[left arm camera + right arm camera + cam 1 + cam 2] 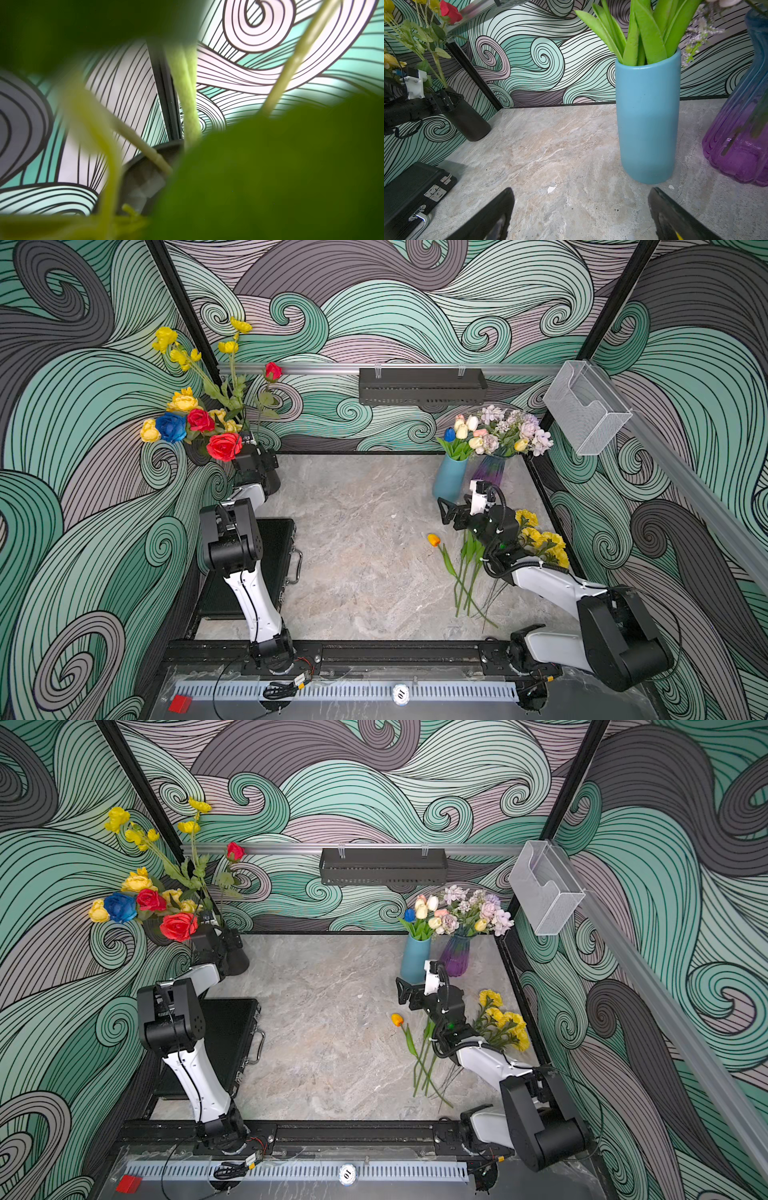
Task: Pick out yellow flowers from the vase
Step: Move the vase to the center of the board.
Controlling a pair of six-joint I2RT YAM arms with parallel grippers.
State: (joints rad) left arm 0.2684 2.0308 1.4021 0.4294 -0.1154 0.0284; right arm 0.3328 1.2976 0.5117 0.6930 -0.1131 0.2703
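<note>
Yellow flowers [183, 401] left to pull stand in the black vase [469, 122], their stems crowding close around the left jaws; those jaws are spread, not yet pinching a stem. Best to single out one yellow stem low down, clear of the red roses [224, 446] beside it, close firmly, then lift straight up. A yellow bunch [544, 541] lies on the counter [365, 531] behind the right jaws, which gape empty.

The marble table [365, 506] carries a black vase [239, 965] far left, a black case [274, 560] near left, a blue vase [449, 481] and purple vase [455, 959] side by side far right, and yellow flowers [550, 541] and a tulip [434, 539] lying loose at the right
</note>
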